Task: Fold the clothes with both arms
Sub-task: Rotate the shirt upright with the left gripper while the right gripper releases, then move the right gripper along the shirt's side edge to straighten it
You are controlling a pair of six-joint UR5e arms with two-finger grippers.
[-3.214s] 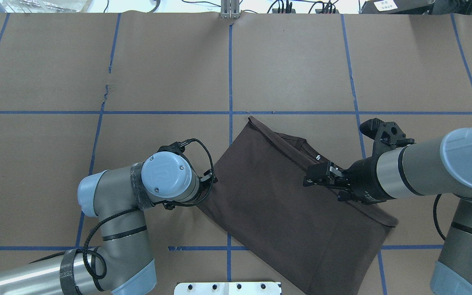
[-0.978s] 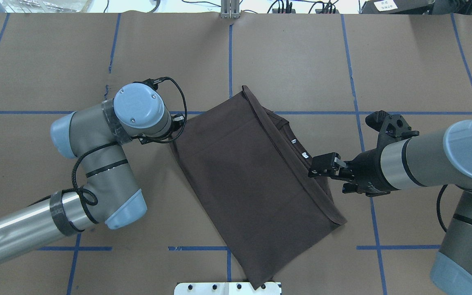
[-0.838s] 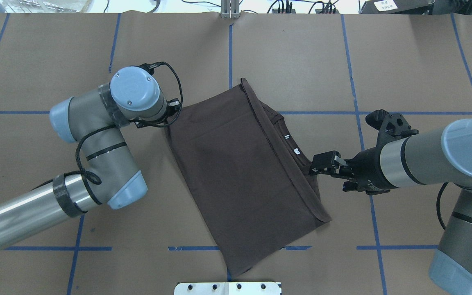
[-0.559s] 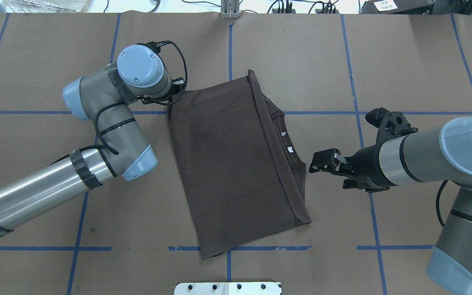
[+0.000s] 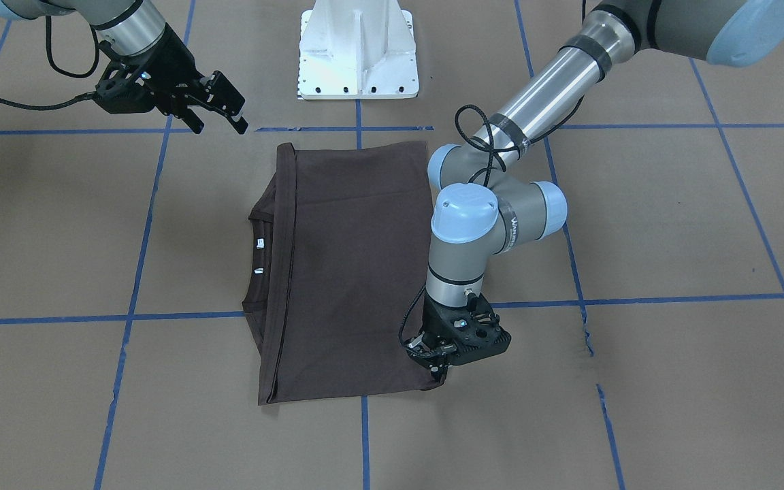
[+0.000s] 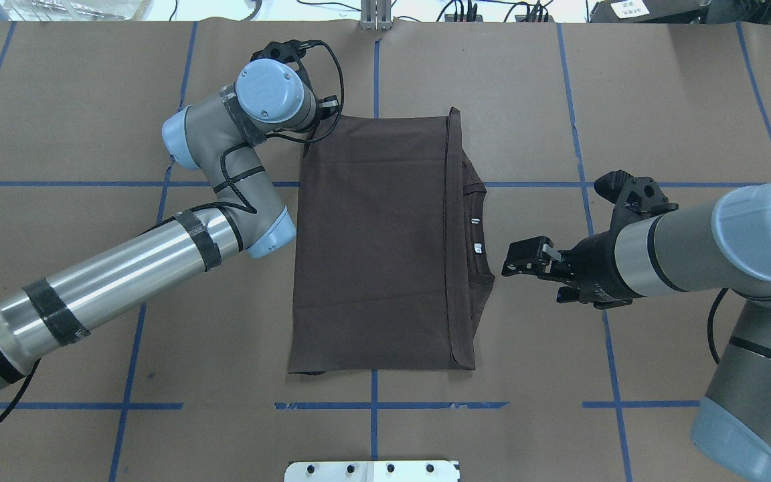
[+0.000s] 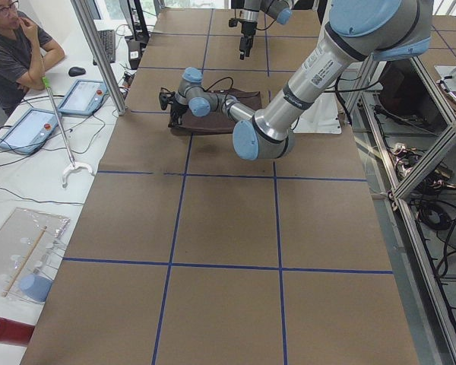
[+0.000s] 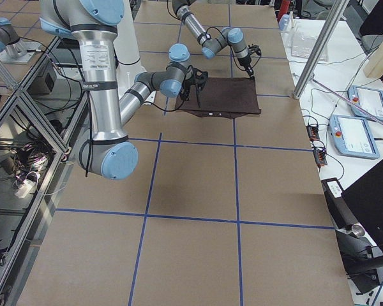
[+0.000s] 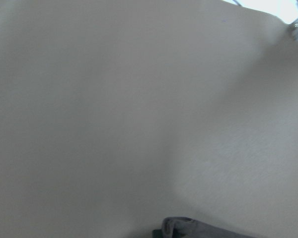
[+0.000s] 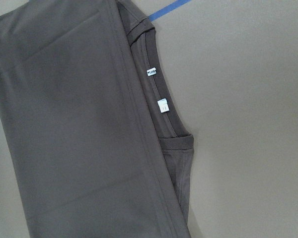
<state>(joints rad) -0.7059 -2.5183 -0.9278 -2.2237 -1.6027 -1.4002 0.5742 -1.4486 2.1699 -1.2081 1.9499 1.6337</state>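
Fingers [image 5: 227, 96] of the right gripper [image 6: 507, 260] stand spread apart and hold nothing. They hover just right of the shirt's collar [image 6: 484, 264], close to it but not touching.

The shirt [image 6: 372, 254] lies flat in the middle of the surface [image 6: 660, 100], folded into a long rectangle whose long sides run near to far. Its near edge sits just short of a blue tape line [image 6: 392, 405]. The collar pokes out from under the fold along the right edge, with two small white labels [image 6: 474, 220] showing inside it.

At the shirt's far left corner, the left gripper [image 5: 437, 371] points down at a slant, its fingers pinched together on the corner of the fabric. From overhead the wrist [image 6: 272, 94] hides this grip. The left wrist view shows only a scrap of cloth at its bottom edge against bare brown paper.
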